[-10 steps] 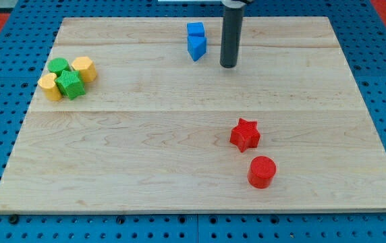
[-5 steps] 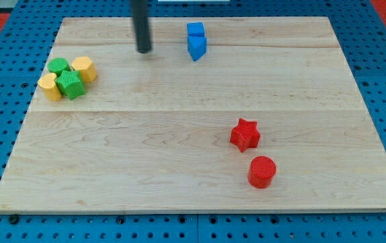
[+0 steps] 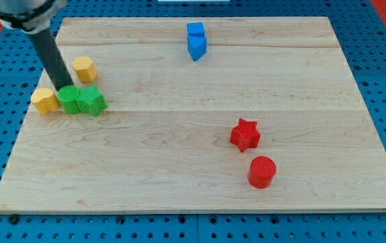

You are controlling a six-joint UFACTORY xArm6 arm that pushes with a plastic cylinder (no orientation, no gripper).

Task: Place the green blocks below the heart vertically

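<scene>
My tip [image 3: 63,87] is at the view's left, touching the top edge of a green round block [image 3: 69,99]. A green star-like block [image 3: 91,101] sits right against that block on its right. A yellow heart-like block [image 3: 45,100] lies just left of the green round block. A yellow hexagonal block [image 3: 84,69] lies above and right of my tip, apart from the others. The three lower blocks form a row.
A blue cube [image 3: 195,29] and a blue triangular block [image 3: 197,47] sit at the view's top centre. A red star [image 3: 245,133] and a red cylinder [image 3: 262,171] lie at the lower right. The wooden board [image 3: 193,196] rests on a blue pegboard.
My tip swept from the top centre to the far left into the cluster. The green blocks moved down and right, the yellow heart-like block moved down, and the hexagon now stands apart.
</scene>
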